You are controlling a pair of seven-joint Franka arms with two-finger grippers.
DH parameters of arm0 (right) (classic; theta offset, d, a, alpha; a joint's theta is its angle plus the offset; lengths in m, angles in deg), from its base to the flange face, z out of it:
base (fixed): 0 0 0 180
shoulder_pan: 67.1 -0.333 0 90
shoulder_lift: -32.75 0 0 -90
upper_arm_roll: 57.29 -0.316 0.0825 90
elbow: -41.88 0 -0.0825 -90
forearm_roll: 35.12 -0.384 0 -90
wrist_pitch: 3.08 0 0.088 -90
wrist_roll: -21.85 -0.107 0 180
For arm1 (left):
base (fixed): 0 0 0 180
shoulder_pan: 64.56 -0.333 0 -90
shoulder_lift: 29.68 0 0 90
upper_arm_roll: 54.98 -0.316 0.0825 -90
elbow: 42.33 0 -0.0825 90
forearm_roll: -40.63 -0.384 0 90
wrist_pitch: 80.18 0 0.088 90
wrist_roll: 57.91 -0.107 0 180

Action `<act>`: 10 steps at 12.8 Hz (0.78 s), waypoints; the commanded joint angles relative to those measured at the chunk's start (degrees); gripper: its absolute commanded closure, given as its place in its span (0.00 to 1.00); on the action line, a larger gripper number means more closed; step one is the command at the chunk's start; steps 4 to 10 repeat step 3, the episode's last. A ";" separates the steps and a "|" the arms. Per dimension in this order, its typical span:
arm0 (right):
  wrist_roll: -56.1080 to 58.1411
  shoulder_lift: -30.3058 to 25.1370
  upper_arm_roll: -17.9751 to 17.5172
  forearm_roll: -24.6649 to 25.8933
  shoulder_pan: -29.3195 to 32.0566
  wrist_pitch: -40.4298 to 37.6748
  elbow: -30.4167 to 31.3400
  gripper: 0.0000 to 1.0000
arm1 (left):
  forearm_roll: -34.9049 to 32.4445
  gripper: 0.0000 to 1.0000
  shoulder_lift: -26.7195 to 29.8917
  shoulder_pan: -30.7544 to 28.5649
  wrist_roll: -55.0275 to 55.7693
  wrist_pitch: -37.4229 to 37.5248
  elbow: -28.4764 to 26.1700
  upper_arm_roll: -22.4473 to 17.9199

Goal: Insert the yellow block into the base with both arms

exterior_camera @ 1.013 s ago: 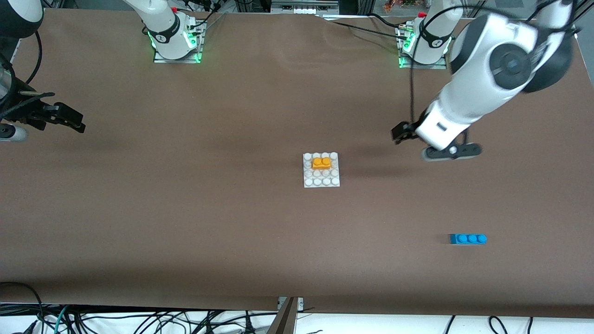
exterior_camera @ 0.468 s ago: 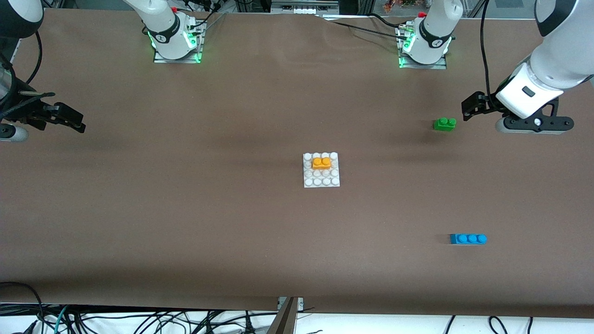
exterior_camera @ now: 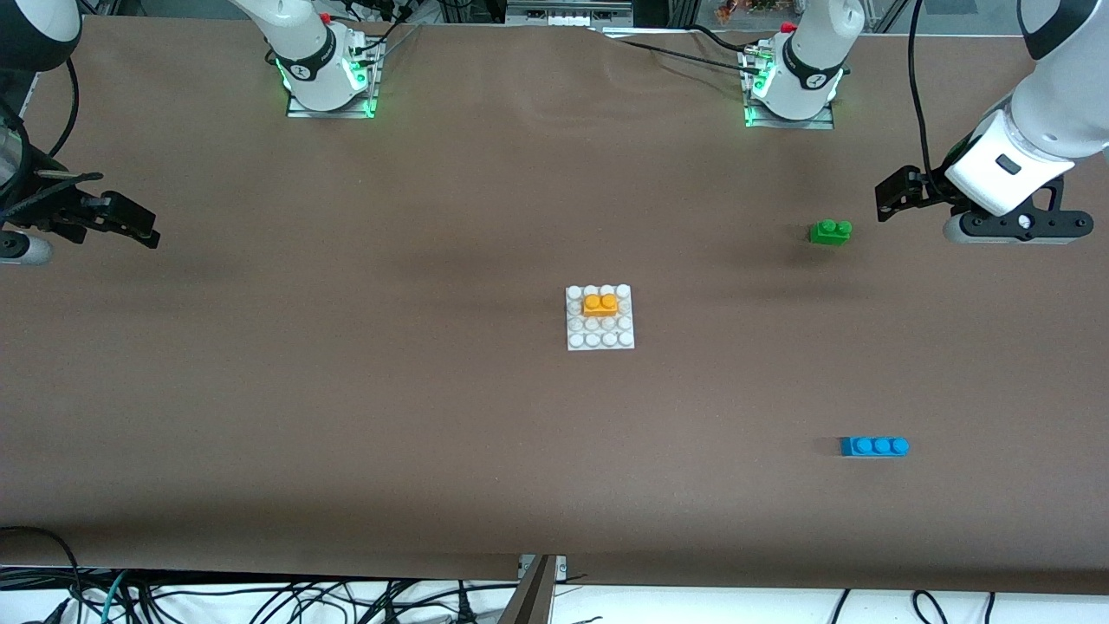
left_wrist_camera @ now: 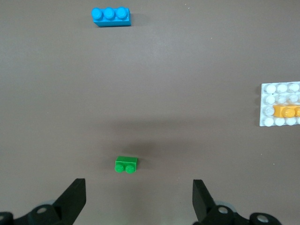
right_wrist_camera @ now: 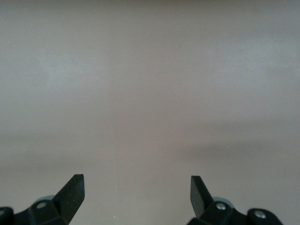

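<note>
Lowest in the front view, toward the left arm's end of the table, a blue brick (exterior_camera: pixel 874 446) with three studs is lying alone, well apart from everything else.

At the middle of the front view the base (exterior_camera: pixel 600 341) is lying flat. The yellow block (exterior_camera: pixel 600 304) is sitting on it, in the second row of studs counting from the robots' side, level with the plate and touched by neither arm.

Higher up, toward the left arm's end, a green brick (exterior_camera: pixel 830 231) is standing on the table. The left gripper (left_wrist_camera: pixel 138 190) is hovering over bare table just beside it, jaws spread wide and holding nothing. At the other edge of the front view, the right gripper (right_wrist_camera: pixel 136 185) is hanging over bare table, jaws likewise spread and empty. This arm is waiting.

By the look of it, you are seeing the closing step: the block appears seated and both arms are standing clear. The next move probably calls for little more than checking that the block is pressed fully down. If it is sitting high, you are needing one gripper bracing the base while the other presses.
</note>
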 commanded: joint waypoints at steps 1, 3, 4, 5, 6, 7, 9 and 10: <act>-0.74 -0.59 -0.38 0.13 0.09 -0.30 0.31 0.00 | -0.39 0.00 0.06 -0.02 1.85 1.92 1.34 1.20; -0.74 -0.50 -0.38 0.13 0.09 -0.30 0.31 0.00 | -0.39 0.00 -0.03 -0.11 1.76 2.01 1.34 0.85; -0.74 -0.50 -0.38 0.13 0.09 -0.30 0.31 0.00 | -0.39 0.00 -0.03 -0.11 1.76 2.01 1.34 0.85; -0.74 -0.50 -0.38 0.13 0.09 -0.30 0.31 0.00 | -0.39 0.00 -0.03 -0.11 1.76 2.01 1.34 0.85; -0.74 -0.50 -0.38 0.13 0.09 -0.30 0.31 0.00 | -0.39 0.00 -0.03 -0.11 1.76 2.01 1.34 0.85; -0.74 -0.50 -0.38 0.13 0.09 -0.30 0.31 0.00 | -0.39 0.00 -0.03 -0.11 1.76 2.01 1.34 0.85; -0.74 -0.50 -0.38 0.13 0.09 -0.30 0.31 0.00 | -0.39 0.00 -0.03 -0.11 1.76 2.01 1.34 0.85; -0.74 -0.50 -0.38 0.13 0.09 -0.30 0.31 0.00 | -0.39 0.00 -0.03 -0.11 1.76 2.01 1.34 0.85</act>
